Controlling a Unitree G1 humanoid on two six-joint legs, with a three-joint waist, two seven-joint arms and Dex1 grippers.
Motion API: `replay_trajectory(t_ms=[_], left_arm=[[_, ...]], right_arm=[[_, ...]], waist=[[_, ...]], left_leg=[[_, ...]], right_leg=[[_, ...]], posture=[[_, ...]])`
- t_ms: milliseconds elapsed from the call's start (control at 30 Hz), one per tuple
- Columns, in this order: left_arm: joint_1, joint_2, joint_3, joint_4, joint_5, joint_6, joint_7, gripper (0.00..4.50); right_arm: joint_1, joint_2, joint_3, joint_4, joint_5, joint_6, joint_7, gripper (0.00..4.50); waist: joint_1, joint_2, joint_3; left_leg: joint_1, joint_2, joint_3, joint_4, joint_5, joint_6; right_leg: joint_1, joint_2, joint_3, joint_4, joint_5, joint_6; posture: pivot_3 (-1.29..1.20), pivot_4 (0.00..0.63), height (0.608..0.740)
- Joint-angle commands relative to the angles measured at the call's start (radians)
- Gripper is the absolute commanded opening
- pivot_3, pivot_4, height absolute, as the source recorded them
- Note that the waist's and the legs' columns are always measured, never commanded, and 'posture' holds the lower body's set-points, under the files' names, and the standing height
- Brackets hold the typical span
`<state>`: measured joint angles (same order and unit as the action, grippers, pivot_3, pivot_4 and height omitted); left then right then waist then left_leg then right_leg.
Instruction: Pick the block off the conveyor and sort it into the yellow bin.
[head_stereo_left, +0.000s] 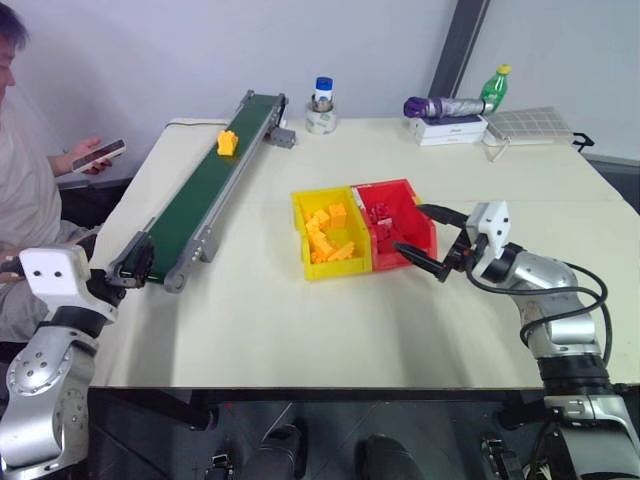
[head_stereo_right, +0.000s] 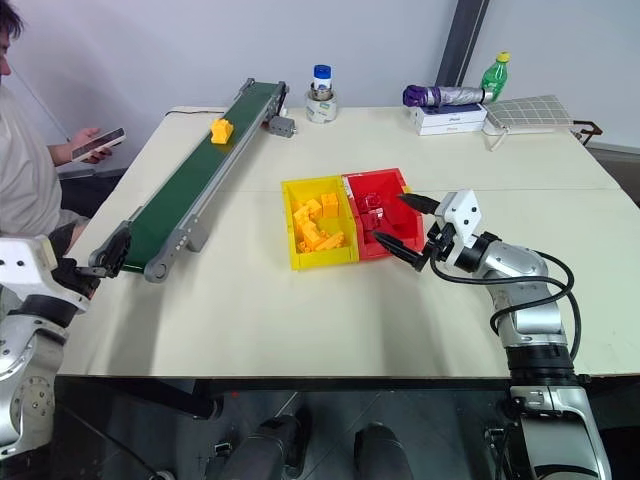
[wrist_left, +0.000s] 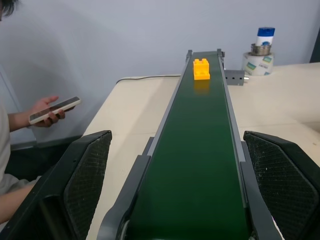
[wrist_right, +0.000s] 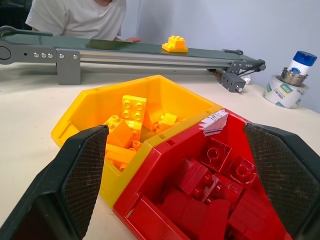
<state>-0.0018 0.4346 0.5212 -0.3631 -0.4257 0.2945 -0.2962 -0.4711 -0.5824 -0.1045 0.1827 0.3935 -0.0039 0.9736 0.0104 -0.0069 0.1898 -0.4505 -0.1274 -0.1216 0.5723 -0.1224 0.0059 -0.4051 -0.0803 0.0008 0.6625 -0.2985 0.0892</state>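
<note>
The left pincer (head_stereo_left: 135, 262) gapes wide at the near end of the conveyor (head_stereo_left: 205, 187); the right pincer (head_stereo_left: 432, 240) stands spread, holding nothing, by the red bin (head_stereo_left: 425, 230). The right wrist view shows a small paper tag (wrist_right: 215, 123) on the wall between it and the yellow bin (head_stereo_left: 303, 222), writing unreadable. The block (head_stereo_left: 228, 142) rides the belt's far end. Beyond, a tape roll's (wrist_left: 258, 63) label stays illegible.

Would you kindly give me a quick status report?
Left claw open at conveyor end. Right claw open by red bin. Block riding belt, unobstructed.
</note>
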Motion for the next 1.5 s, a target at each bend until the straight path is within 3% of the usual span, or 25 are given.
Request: replay_trajectory(t_ms=[33, 900, 1267, 1500], left_arm=[[-0.009, 0.007, -0.001, -0.014, 0.000, -0.017, 0.002, 4.46], [-0.048, 0.013, -0.042, 0.014, 0.002, 0.046, 0.039, 4.46], [-0.261, 0.088, -0.105, 0.155, 0.040, 0.166, 0.065, 4.46], [-0.455, 0.177, -0.187, 0.393, 0.094, 0.218, 0.015, 4.46]], right_arm=[[-0.020, 0.003, -0.017, -0.015, 0.002, -0.020, -0.002, 4.50], [-0.011, 0.008, -0.019, -0.019, -0.012, -0.027, -0.003, 4.50], [-0.021, 0.016, -0.009, -0.011, -0.031, -0.041, -0.008, 4.50], [-0.013, 0.016, -0.012, -0.023, -0.032, -0.036, -0.014, 4.50]], waist=[[0.000, 0.000, 0.000], [0.000, 0.000, 0.000], [0.001, 0.000, 0.000], [0.001, 0.000, 0.000]], left_leg=[[0.000, 0.000, 0.000, 0.000, 0.000, 0.000], [0.000, 0.000, 0.000, 0.000, 0.000, 0.000], [0.000, 0.000, 0.000, 0.001, 0.000, 0.000], [0.001, 0.000, 0.000, 0.001, 0.000, 0.000]], right_leg=[[0.000, 0.000, 0.000, 0.000, 0.000, 0.000], [0.000, 0.000, 0.000, 0.000, 0.000, 0.000], [0.000, 0.000, -0.001, 0.000, 0.000, 0.001], [0.000, 0.001, -0.001, 0.001, 0.001, 0.001]], posture=[[0.00, 0.150, 0.740], [0.00, 0.150, 0.740], [0.00, 0.150, 0.740], [0.00, 0.150, 0.740]])
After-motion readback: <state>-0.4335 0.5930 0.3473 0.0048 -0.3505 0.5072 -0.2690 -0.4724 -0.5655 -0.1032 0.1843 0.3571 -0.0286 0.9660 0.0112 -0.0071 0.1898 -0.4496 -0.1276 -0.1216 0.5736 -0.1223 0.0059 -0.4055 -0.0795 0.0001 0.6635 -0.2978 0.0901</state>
